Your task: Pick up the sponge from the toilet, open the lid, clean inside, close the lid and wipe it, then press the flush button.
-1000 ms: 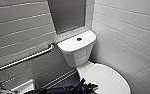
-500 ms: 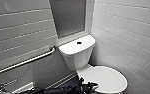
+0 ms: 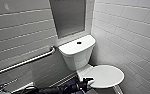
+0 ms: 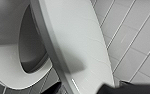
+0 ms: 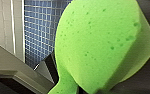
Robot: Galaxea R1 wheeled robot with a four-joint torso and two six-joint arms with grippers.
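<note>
Lid (image 4: pixel 73 42) part-raised off seat (image 4: pixel 4 65); left gripper (image 3: pixel 88 81) at near rim, jaws unreadable. Sponge (image 5: pixel 98 42) aloft, right gripper (image 5: pixel 67 86) jaws clamped on it. Likely opening: follow hinge arc toward tank (image 3: pixel 77 48), slowly, no slip.

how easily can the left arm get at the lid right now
Probably yes: the left gripper is at the lid's rim with nothing between; the sponge is off with the right arm.

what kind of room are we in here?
A bathroom, probably an accessible toilet cubicle. It has a white toilet in the corner, a metal grab bar on the wall beside it, and tiled walls.
</note>
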